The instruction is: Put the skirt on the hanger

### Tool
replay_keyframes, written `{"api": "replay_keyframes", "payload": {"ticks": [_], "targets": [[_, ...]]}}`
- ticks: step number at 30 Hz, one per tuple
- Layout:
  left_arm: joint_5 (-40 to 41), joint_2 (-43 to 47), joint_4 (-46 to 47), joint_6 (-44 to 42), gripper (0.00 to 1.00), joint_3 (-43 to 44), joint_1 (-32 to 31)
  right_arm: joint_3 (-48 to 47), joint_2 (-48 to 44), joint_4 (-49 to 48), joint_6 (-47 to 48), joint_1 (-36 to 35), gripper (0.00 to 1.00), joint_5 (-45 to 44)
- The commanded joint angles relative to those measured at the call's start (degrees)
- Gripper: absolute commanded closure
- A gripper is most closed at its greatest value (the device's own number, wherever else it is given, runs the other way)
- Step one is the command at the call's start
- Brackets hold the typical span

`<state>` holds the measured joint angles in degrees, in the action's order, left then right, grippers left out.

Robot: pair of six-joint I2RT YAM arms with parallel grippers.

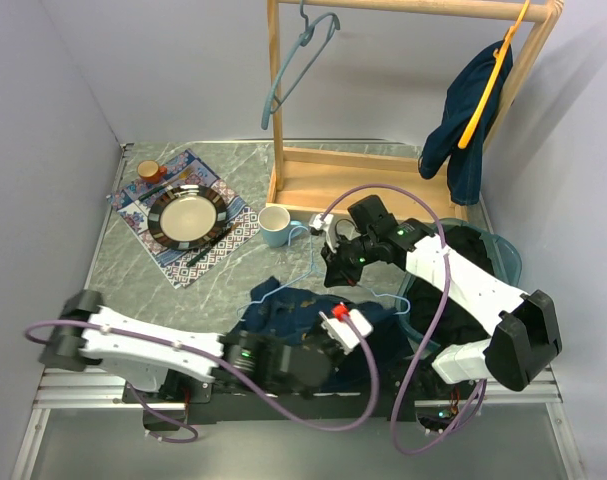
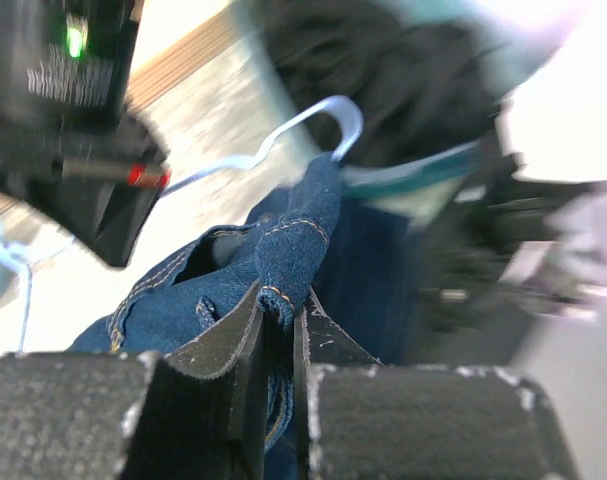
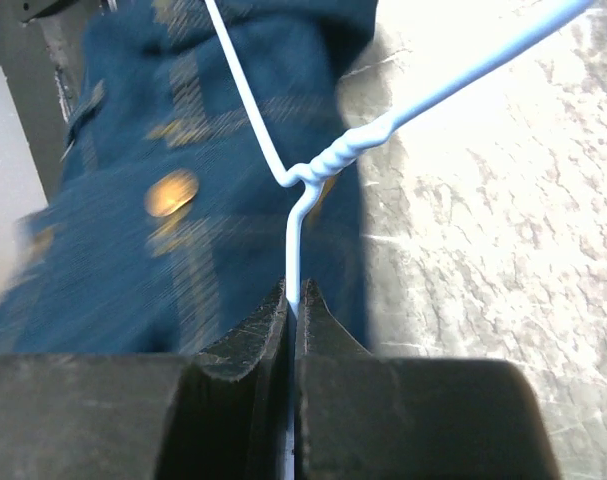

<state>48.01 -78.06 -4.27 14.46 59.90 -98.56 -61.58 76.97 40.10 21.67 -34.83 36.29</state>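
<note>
The dark blue denim skirt lies crumpled on the table in front of the arm bases. A light blue wire hanger lies partly over it. My left gripper is shut on a raised fold of the skirt, pinching the stitched hem between its pads, with the curved end of the hanger's arm just beyond. My right gripper is shut on the hanger's neck below its twisted wire. Under that wire lies the skirt with its brass button. From above, the right gripper sits at the skirt's far edge.
A wooden rack stands at the back with a teal hanger and a dark garment on a yellow hanger. A blue mug, a plate on a patterned mat and a teal basin of dark clothes are nearby.
</note>
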Motion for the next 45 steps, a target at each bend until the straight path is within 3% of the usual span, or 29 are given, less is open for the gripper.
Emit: {"api": "replay_keyframes", "payload": {"ticks": [1, 6, 16, 29, 31, 36, 39, 40, 42, 43, 45], "targets": [[-18.10, 5.81, -0.18, -1.81, 0.98, 5.04, -0.66, -2.40, -2.35, -0.99, 0.04, 0.55, 1.00, -1.66], [-20.14, 7.04, -6.09, 0.74, 0.97, 4.62, -1.02, -5.91, -4.28, 2.09, 1.00, 0.82, 1.00, -3.68], [-21.37, 10.20, -6.45, 7.60, 0.94, -3.65, -1.02, -11.89, -8.59, 7.10, 2.32, 0.73, 1.00, -10.01], [-34.65, 20.14, -11.82, 7.07, 0.95, -4.53, -1.02, -25.77, -9.55, 11.23, 1.62, 0.82, 1.00, -12.04], [-35.70, 20.58, -8.84, 6.81, 0.88, -6.01, -1.02, -26.92, -10.43, 11.67, 1.45, 0.82, 1.00, -11.95], [-33.86, 19.70, -5.75, 5.32, 0.51, -9.18, -0.84, -27.81, -14.29, 13.08, 1.44, 4.93, 1.00, -6.43], [-31.58, 21.63, -4.78, 4.79, 0.39, -11.28, -0.49, -24.47, -18.50, 12.99, 1.71, 8.27, 1.00, -4.05], [-30.27, 22.59, -4.78, 5.05, 0.22, -11.82, -0.40, -22.46, -19.65, 12.64, 2.23, 8.89, 1.00, -3.86], [-26.14, 26.46, -4.78, 5.05, 0.11, -13.39, -0.23, -20.52, -22.72, 12.99, 4.24, 10.47, 1.00, -3.08], [-24.38, 27.95, -4.78, 5.14, 0.01, -13.93, -0.05, -18.85, -23.78, 13.86, 5.21, 11.01, 1.00, -1.85], [-18.67, 32.35, -4.87, 5.67, 0.03, -14.98, 2.04, -17.09, -26.34, 14.48, 7.58, 11.89, 1.00, 1.39]]}}
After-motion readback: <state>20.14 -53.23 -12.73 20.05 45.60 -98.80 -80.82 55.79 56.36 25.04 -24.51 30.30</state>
